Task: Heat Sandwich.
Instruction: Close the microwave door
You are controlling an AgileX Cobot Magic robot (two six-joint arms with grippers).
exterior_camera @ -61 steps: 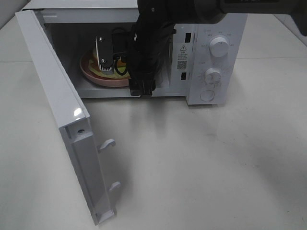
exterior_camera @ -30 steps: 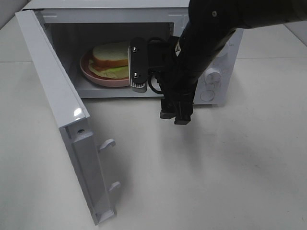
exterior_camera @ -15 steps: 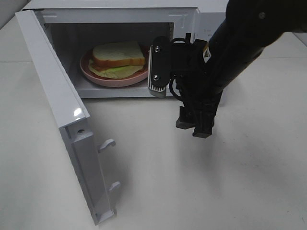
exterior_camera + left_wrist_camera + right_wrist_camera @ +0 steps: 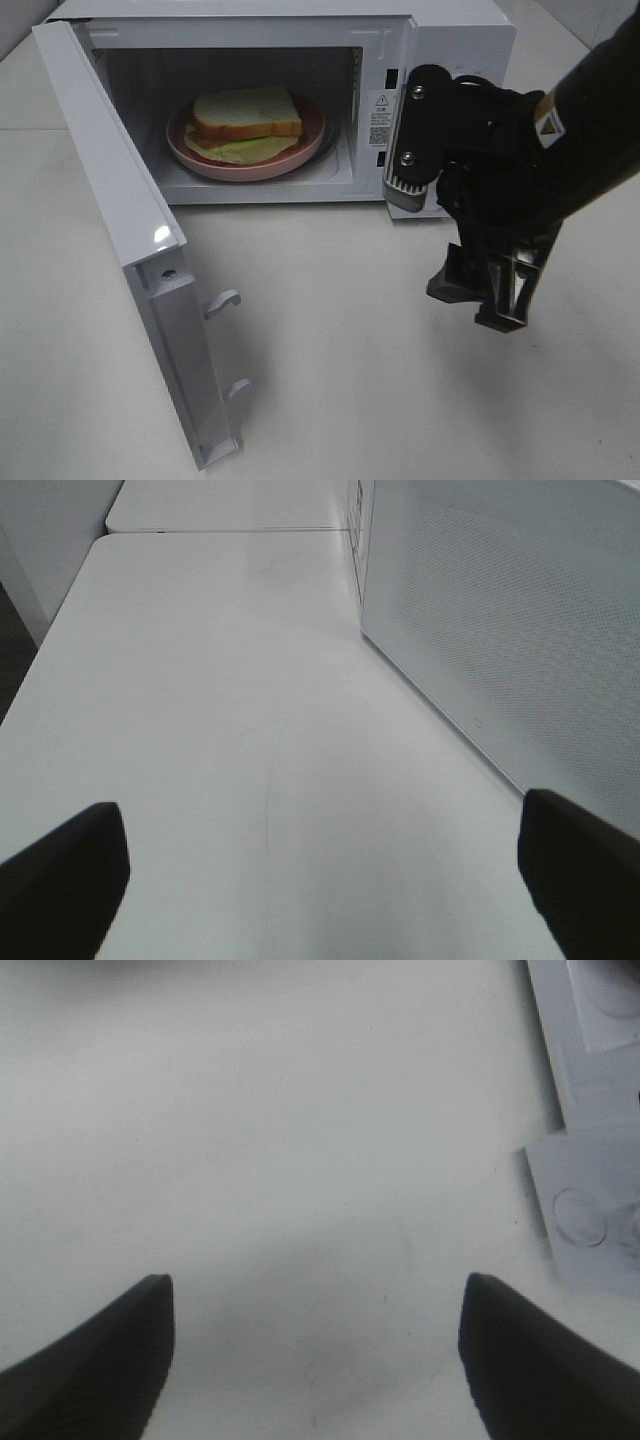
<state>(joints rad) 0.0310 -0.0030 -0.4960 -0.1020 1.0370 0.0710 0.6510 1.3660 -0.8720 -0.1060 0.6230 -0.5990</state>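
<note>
Tabletop (image 4: 330,400) in white carries a white microwave (image 4: 440,40) whose door (image 4: 110,200) stands swung wide on the left. The right claw (image 4: 480,300) hangs over the tabletop in front of the microwave's right end, outside the cavity, fingers spread and grasping nothing. The left claw (image 4: 320,880) is likewise released, fingers wide apart, beside the microwave's perforated side wall. Inside the cavity a pink plate (image 4: 314,138) holds the sandwich (image 4: 245,112), with lettuce showing under the white bread.
</note>
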